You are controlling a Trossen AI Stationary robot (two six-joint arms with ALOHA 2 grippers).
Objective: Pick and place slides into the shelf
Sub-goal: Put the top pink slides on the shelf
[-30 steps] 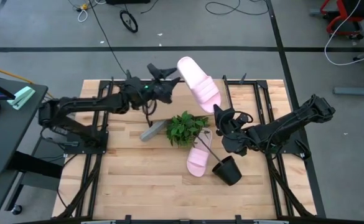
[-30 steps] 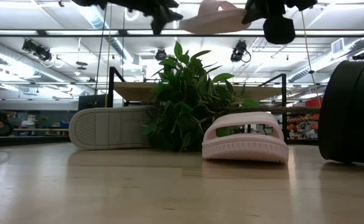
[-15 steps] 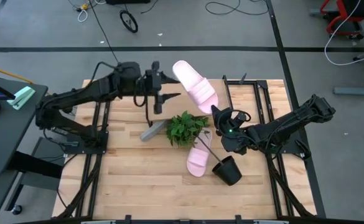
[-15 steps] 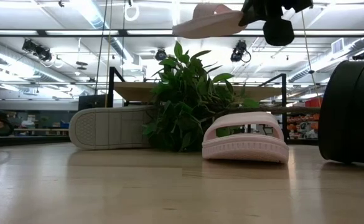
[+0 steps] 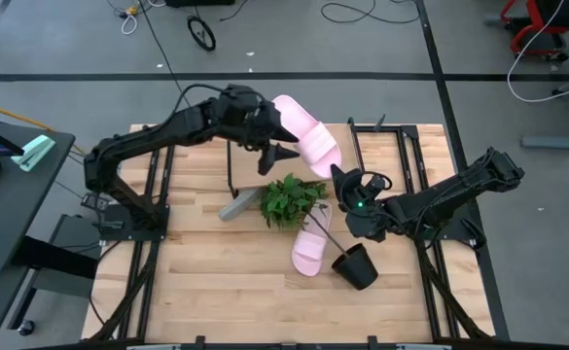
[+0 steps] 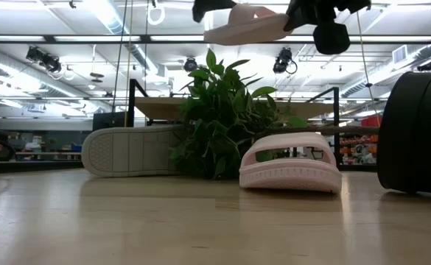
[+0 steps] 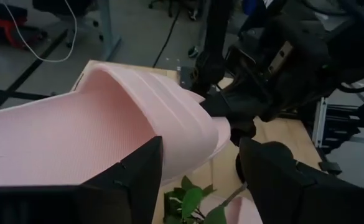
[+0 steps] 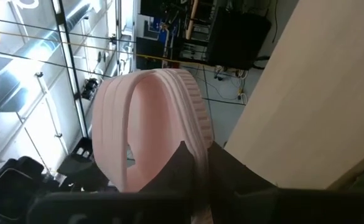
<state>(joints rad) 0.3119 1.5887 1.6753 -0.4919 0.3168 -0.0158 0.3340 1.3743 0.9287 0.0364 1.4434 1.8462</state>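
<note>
One pale pink slide (image 5: 302, 131) is in the air above the table's far side, and also shows in the low view (image 6: 246, 26). My right gripper (image 5: 340, 180) is shut on its strap end. My left gripper (image 5: 272, 151) is open. In the left wrist view the slide's strap end (image 7: 188, 134) sits ahead of its spread fingers. A second pink slide (image 5: 310, 249) lies flat on the table. A grey slide (image 5: 237, 205) lies on its side, sole facing the near edge (image 6: 130, 151). The shelf plank (image 6: 156, 109) shows behind the plant. My right gripper pinches the pink slide at the sole's rim beside the strap (image 8: 197, 134), coming from the table's right and slanting up. The slide is lifted clear, roughly level, and its free end (image 5: 286, 105) points at the far edge. My left gripper: I cannot tell whether it touches the slide.
A green leafy plant (image 5: 289, 199) lies mid-table between the grey slide and the second pink slide. Its black pot (image 5: 355, 265) is tipped over nearer the table's near edge. Black frame rails run along the table's left and right sides. Bare wood lies toward the near edge.
My left gripper has drawn back from the slide's free end, turned, and swung toward the table's right. It now sits beside the slide's strap end. The slide stays in my right gripper, and its free end has dipped a little.
</note>
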